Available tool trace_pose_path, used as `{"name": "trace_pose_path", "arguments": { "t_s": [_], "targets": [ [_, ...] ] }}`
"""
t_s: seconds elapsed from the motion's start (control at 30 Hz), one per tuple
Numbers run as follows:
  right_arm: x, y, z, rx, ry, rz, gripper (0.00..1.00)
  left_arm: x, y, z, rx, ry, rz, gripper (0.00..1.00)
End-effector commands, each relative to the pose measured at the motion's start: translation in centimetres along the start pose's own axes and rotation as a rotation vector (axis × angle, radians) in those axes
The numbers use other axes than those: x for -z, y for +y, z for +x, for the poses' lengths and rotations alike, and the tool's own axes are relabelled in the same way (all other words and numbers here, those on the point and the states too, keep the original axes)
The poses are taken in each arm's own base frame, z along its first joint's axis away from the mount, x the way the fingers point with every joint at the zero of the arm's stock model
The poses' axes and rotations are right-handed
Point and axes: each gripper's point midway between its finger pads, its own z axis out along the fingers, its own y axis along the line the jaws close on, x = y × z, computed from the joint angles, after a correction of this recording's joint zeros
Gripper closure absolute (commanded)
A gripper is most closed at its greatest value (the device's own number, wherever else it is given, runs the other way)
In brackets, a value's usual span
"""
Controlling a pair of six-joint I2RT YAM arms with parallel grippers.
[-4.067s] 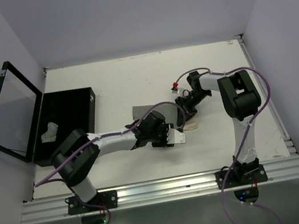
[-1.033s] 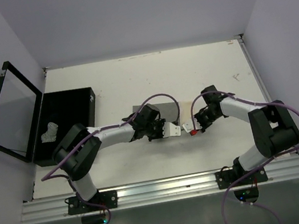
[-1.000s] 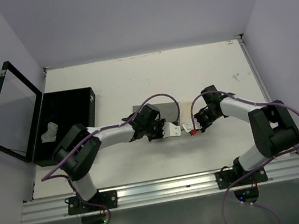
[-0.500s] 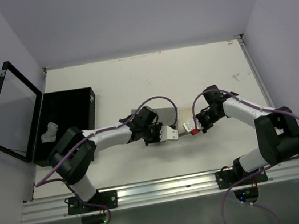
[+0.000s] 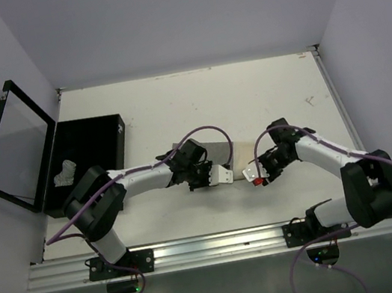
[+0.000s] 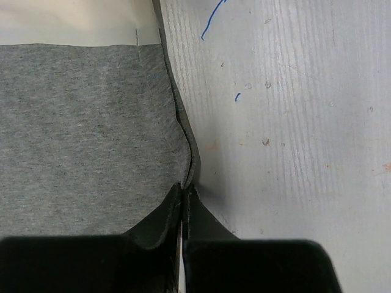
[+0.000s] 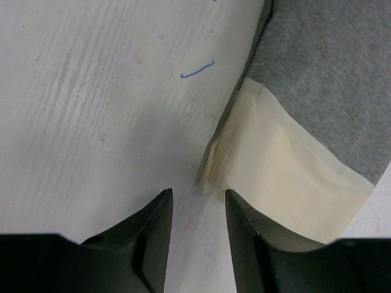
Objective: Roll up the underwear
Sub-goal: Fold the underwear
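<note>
Left pincer (image 6: 183, 198) is clamped on a side edge of the grey underwear (image 6: 79, 134), laid flat at mid-table (image 5: 173, 105), while the right pincer (image 7: 197, 195) is held parted just off its cream waistband (image 7: 287, 165), so the laying-out step is judged in hand and a fresh waistband grip is called for before rolling.

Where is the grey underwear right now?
Top view: the underwear lies mid-table, right of the black box; left fingers pinch its edge, open right fingers face its cream band.
</note>
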Motion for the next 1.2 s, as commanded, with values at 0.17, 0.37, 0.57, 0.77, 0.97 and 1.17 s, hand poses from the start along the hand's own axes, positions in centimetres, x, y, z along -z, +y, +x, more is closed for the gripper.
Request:
{"name": "trace_pose_path", "arguments": {
  "t_s": [0.17, 0.37, 0.57, 0.77, 0.97, 1.17],
  "targets": [
    [-0.9, -0.8, -0.1, 0.019, 0.042, 0.019, 0.52, 0.0, -0.1, -0.1, 0.026, -0.006, 0.025, 1.0],
    [-1.8, -0.3, 0.9, 0.011, 0.075, -0.028, 0.57, -0.1, -0.1, -0.1, 0.023, -0.008, 0.023, 1.0],
    [-2.4, -0.6, 1.0, 0.019, 0.085, -0.04, 0.72, 0.0, -0.2, -0.1, 0.024, -0.01, 0.022, 1.0],
    [-2.5, -0.2, 0.8, 0.021, 0.079, -0.046, 1.0, 0.1, -0.2, 0.1, 0.03, -0.012, 0.021, 1.0],
    [-1.3, -1.0, -0.7, -0.012, 0.039, -0.036, 1.0, 0.6, 0.0, -0.4, 0.027, -0.028, 0.016, 1.0],
    [-0.1, -1.1, -1.6, -0.082, 0.005, -0.039, 1.0, 2.3, 0.9, -1.8, 0.053, -0.074, 0.034, 1.0]
  ]
}}
